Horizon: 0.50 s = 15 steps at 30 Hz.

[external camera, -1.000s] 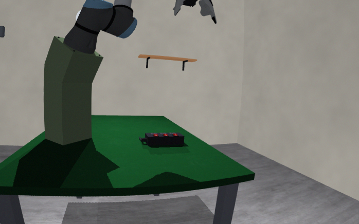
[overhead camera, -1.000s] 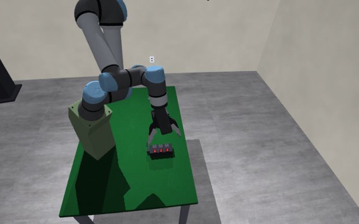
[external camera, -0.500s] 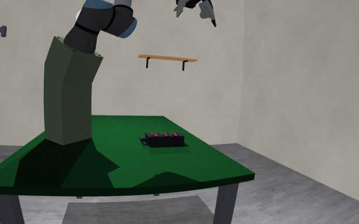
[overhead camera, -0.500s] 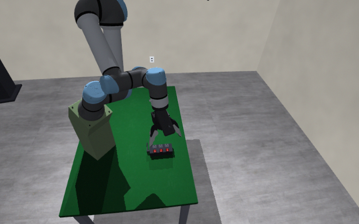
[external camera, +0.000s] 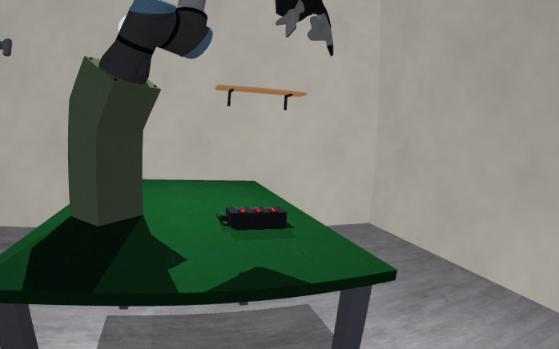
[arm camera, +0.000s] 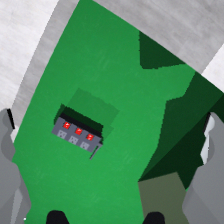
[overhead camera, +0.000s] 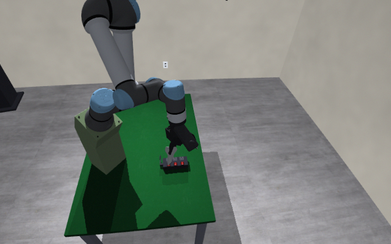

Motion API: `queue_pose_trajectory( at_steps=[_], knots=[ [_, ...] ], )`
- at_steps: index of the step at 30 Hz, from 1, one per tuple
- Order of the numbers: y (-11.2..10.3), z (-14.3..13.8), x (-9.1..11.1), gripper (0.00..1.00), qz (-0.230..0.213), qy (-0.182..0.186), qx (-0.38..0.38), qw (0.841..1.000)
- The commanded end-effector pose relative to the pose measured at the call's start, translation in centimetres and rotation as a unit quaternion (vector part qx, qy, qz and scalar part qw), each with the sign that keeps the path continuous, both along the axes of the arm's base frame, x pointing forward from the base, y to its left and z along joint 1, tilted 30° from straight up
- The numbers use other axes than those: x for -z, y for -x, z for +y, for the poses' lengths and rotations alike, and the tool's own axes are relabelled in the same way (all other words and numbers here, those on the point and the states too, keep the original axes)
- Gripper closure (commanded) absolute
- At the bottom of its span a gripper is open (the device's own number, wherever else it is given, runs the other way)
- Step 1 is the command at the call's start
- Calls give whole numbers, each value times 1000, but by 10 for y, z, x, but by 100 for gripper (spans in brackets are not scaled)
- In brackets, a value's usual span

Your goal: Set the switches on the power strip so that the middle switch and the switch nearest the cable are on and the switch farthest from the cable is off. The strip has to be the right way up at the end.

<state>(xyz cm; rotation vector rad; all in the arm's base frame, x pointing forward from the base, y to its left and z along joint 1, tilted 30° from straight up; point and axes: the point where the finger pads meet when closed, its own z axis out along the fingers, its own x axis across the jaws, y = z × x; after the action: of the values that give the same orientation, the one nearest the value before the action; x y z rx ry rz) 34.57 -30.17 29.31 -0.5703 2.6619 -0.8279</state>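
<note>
Overhead, we find the claw (overhead camera: 172, 151) spread wide and empty above the power strip (overhead camera: 175, 164). From the side, we see the strip resting upright on the green surface (external camera: 325, 259), well below the claw, cable stub leftward. Through the wrist view, its long axis runs diagonally between the fingers.

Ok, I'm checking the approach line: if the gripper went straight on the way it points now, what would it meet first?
Probably the green table top, just beside the power strip, not the strip itself. The open, empty gripper hangs high above, so the exact spot is uncertain.
</note>
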Motion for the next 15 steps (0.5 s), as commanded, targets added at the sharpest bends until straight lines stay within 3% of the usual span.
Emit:
queue_pose_trajectory(
  at_steps=[1, 9, 11, 15],
  knots=[
    [-11, -2, 10, 0, 33, 15, -54, 998],
    [-34, -3, 36, 0, 103, 49, -177, 978],
    [-34, -3, 36, 0, 103, 49, -177, 978],
    [-48, -2, 52, 0, 140, 68, -247, 956]
  ],
)
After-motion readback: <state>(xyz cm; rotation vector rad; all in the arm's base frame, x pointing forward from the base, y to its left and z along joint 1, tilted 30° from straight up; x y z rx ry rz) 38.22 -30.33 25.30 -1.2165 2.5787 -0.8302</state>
